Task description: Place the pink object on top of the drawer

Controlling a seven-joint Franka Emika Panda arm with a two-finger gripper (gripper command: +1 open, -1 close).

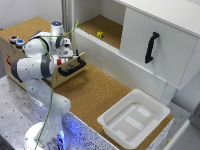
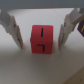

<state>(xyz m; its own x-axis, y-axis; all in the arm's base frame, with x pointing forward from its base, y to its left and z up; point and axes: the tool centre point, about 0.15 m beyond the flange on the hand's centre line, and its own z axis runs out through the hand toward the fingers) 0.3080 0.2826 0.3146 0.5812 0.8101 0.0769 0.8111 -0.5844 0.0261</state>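
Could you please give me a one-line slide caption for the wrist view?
Open gripper straddling the pink object, a small cube with dark markings.

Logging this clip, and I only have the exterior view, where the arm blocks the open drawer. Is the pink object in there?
Observer: Yes. The wrist view shows the pink object, a cube with black marks, lying on the white lining of the drawer.
Operator: Where is the hand relative to it?
Observer: The hand straddles it, one finger on each side.
Operator: Is it gripped?
Observer: No. The fingers stand open, with a gap showing on both sides of the cube.
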